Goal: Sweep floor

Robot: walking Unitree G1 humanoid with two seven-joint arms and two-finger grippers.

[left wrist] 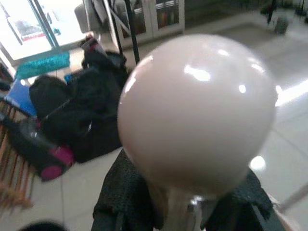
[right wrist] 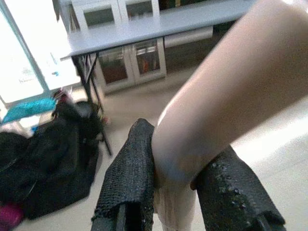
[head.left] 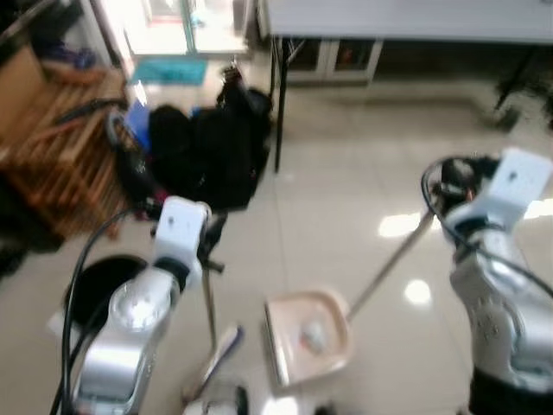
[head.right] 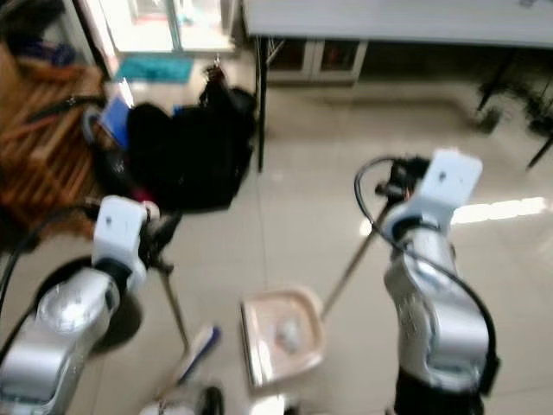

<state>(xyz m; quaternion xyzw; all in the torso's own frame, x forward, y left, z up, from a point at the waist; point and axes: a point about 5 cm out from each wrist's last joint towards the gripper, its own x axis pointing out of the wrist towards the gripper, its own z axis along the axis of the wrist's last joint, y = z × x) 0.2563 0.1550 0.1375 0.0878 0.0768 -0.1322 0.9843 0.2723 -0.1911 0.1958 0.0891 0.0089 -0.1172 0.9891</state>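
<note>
A pale pink dustpan [head.left: 281, 313] lies on the tiled floor between my arms, with a small whitish crumpled lump [head.left: 313, 335] inside it. Its long handle [head.left: 393, 259] slants up to my right gripper [head.left: 449, 186], which is shut on the handle's top; the right wrist view has the black fingers [right wrist: 127, 178] pinching the pale handle [right wrist: 226, 91]. My left gripper [head.left: 210, 238] is shut on the broom's thin upright handle [head.left: 208, 303]. The broom head [head.left: 220, 350] rests on the floor just left of the dustpan. In the left wrist view the handle's round knob [left wrist: 197, 110] sits above the fingers [left wrist: 120, 192].
Black bags [head.left: 207, 147] are piled on the floor ahead left, beside a table leg [head.left: 278, 104] of the grey table [head.left: 406, 17]. A wooden rack [head.left: 60, 138] stands at far left. A dark round bin [head.left: 108, 285] sits by my left arm. Open tiled floor lies ahead right.
</note>
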